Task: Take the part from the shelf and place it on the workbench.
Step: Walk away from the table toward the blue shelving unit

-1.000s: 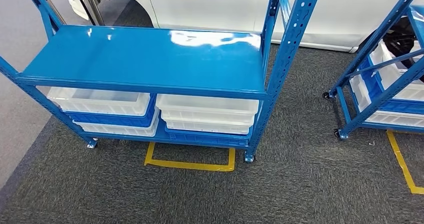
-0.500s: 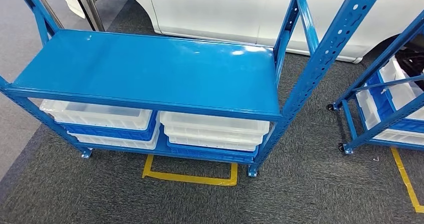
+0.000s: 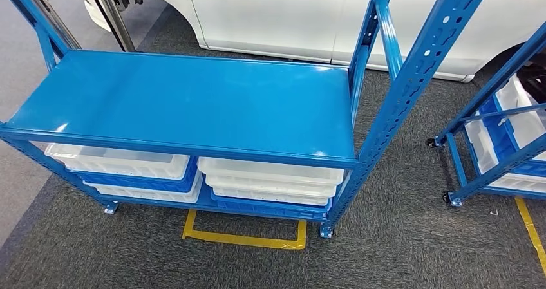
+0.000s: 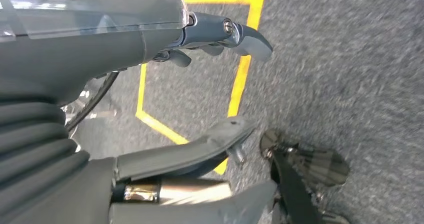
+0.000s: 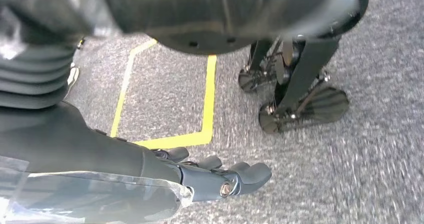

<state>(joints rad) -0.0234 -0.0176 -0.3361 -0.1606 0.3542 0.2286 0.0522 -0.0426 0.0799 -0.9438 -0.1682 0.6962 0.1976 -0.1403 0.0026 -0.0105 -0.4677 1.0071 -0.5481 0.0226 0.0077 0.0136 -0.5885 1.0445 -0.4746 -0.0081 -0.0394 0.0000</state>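
Shelf [image 3: 187, 102] blue, top deck bare; part not discernible. Left hand [image 4: 200, 84] hangs over grey carpet [image 4: 350, 59], fingers apart, holding nothing. Right hand [image 5: 220, 176] likewise spread, nothing held. White bins [image 3: 267, 179] stacked on lower tier, contents hidden. Yellow tape outline [image 3: 244, 237] beneath.
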